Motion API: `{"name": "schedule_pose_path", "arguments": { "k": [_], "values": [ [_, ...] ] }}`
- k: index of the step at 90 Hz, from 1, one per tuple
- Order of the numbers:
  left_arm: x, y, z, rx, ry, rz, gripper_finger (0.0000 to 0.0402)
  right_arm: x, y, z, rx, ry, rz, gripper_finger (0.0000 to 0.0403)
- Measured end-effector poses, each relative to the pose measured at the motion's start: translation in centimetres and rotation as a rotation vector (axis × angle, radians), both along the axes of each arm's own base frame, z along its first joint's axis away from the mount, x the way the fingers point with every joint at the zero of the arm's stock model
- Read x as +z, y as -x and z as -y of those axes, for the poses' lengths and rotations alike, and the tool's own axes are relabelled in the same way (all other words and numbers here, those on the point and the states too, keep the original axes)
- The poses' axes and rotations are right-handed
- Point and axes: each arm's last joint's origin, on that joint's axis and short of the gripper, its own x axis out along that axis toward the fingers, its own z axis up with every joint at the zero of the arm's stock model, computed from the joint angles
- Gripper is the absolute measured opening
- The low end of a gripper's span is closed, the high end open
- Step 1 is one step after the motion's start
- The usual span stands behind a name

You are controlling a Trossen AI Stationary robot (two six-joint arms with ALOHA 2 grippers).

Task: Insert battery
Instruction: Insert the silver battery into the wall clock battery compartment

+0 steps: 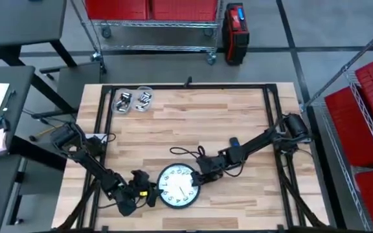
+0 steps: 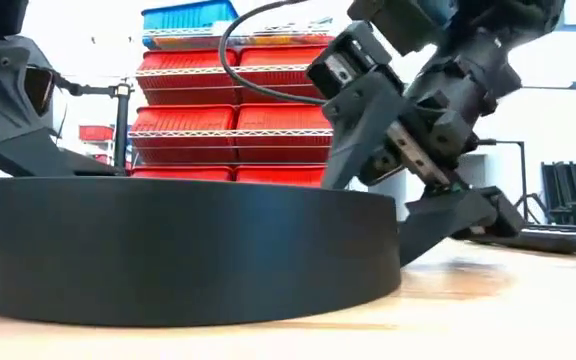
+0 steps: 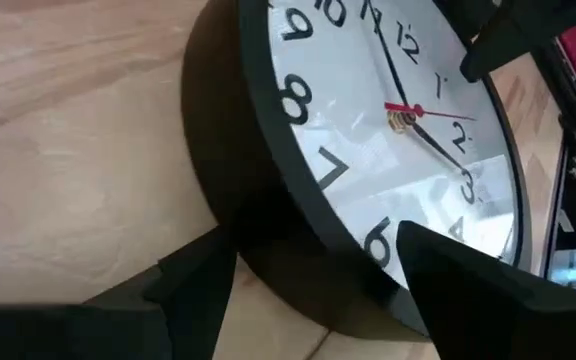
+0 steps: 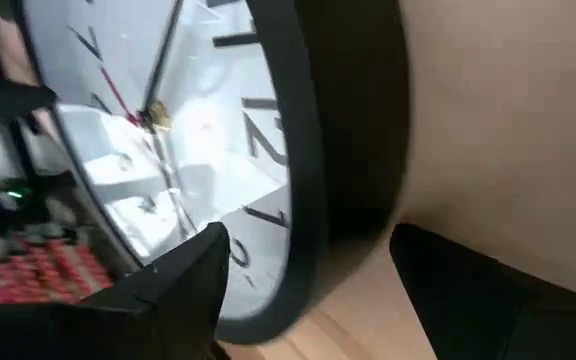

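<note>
A round wall clock with a black rim and white face lies face up near the table's front edge. My left gripper is open at the clock's left side. In its wrist view one finger reaches over the glass near the 6 and the other sits low outside the rim. My right gripper is open at the clock's far right side, astride the rim near the 1. Two clear tubs at the far left hold what look like batteries. My left gripper straddles the clock's rim, slanting in from the table's left, but I cannot tell whether either finger touches it. My right gripper comes slanting down from the right. In the low view its lower finger reaches the foot of the clock's side wall. Whether it presses there cannot be told.
Bare wooden tabletop stretches between the clock and the tubs at the far left. A black frame runs round the table's edges. Red bin shelves stand in the room beyond.
</note>
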Motion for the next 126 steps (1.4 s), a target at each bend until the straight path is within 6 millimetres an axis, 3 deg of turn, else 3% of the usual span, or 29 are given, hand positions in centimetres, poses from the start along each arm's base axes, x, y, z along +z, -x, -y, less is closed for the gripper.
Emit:
{"name": "schedule_pose_path", "arguments": {
  "k": [37, 54, 94, 107, 115, 126],
  "values": [
    [-0.7, -0.9, -1.4, 0.002, -0.025, -0.087, 0.0256, -0.4, -1.1, 0.2, -0.001, 0.036, 0.166, 0.0270],
    [-0.7, -1.0, -1.4, 0.004, -0.020, -0.080, 0.0256, -0.2, -1.3, 0.2, 0.077, 0.061, 0.235, 0.0270],
    [-0.3, -1.3, -1.1, -0.021, 0.005, -0.044, 0.0256, 5.0, 0.4, 1.6, 0.214, 0.216, 0.256, 0.0270],
    [-0.1, -1.3, -0.8, -0.058, 0.022, -0.038, 0.0256, 7.8, 0.6, 1.8, 0.233, 0.242, 0.377, 0.0270],
    [-0.2, -1.4, -0.8, -0.069, -0.003, -0.041, 0.0256, 11.1, -0.3, 1.9, 0.191, 0.252, 0.604, 0.0270],
    [-0.2, -1.6, -1.0, -0.067, -0.045, -0.036, 0.0255, 12.0, 0.3, 2.3, 0.186, 0.262, 0.610, 0.0270]
  ]
}}
